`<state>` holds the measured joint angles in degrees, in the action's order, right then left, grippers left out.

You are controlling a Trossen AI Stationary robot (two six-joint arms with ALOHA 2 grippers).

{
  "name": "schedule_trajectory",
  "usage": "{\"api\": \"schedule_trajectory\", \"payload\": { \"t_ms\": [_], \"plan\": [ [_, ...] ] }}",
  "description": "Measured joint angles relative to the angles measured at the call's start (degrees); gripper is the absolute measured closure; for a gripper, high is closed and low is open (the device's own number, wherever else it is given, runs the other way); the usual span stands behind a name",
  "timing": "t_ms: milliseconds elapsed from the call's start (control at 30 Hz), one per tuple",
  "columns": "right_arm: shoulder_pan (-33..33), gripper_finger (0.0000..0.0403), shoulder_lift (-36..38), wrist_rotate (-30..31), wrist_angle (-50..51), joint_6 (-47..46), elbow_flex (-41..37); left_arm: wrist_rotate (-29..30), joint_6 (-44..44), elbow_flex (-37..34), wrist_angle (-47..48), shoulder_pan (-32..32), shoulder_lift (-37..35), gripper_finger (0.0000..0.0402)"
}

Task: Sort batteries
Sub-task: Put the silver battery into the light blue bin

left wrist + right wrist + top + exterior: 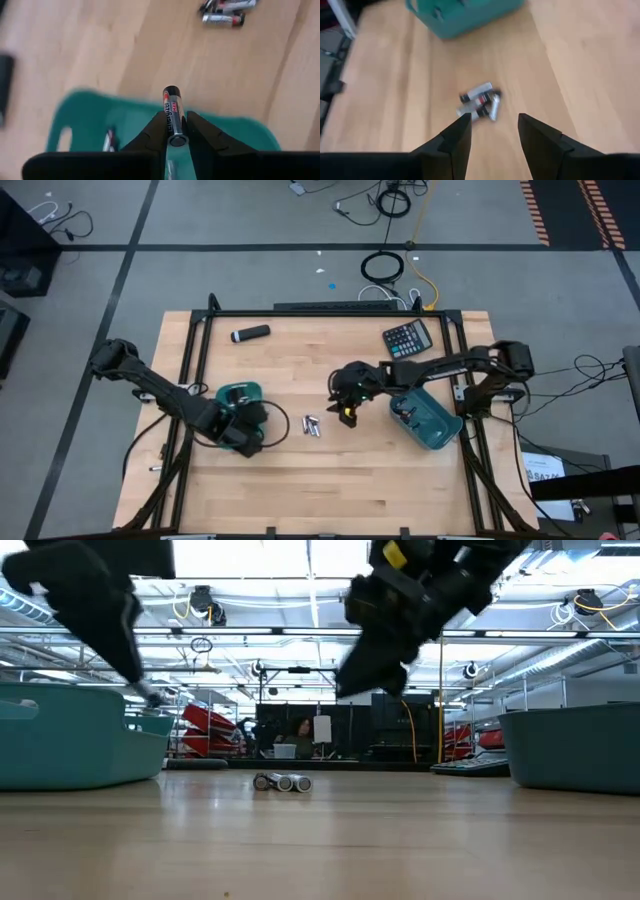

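The table (330,480) is pale wood, smooth with a faint sheen and visible plank seams. The batteries (312,425) at its middle look like shiny silvery metal with dark ends; the one (172,117) in the left gripper (175,132) carries a glossy printed label. Both bins (240,393) (430,430) are smooth teal plastic. The gripper fingers (455,140) are matt black plastic. The calculator (407,338), far right, is dull black plastic.

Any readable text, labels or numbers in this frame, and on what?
None can be read.
Held battery in left gripper: label print, too blurred.
Calculator: keys too small.
Loose batteries ahead of the open right gripper: markings blurred.
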<state>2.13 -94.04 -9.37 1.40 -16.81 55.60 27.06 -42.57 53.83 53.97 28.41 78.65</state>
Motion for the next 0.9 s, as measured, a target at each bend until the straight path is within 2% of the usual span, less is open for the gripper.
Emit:
{"api": "schedule_trajectory", "payload": {
  "t_ms": [200,333,567,700,800,900],
  "plan": [
    [-0.33,0.0248,0.24,1.91,-5.03,-3.53,-7.48,-10.21,-8.87,0.69,7.93,0.64,-0.02,0.0341],
    [-1.36,0.0248,0.22,1.98,-9.69,-6.01,-11.3,-11.5,-12.32,-0.07,12.56,0.6,-0.02,0.0337],
    [-5.29,0.0248,0.2,8.3,-9.47,-5.99,-11.78,-12.87,-12.65,-0.07,17.75,-0.31,-0.02,0.0196],
    [-7.99,0.0253,0.3,10.35,-9.54,-5.93,-11.78,-12.98,-12.66,0.76,18.77,-1.17,-0.02,0.0172],
    [-10.95,0.0261,1.46,15.61,-9.6,-6.44,-11.78,-10.53,-12.35,2.75,14.31,-2.45,-0.02,0.0169],
    [-14.71,0.0267,3.41,25.19,-9.21,-6.34,-11.78,-8.9,-9.18,4.43,7.32,-4.06,-0.02,0.0168]
  ]
}}
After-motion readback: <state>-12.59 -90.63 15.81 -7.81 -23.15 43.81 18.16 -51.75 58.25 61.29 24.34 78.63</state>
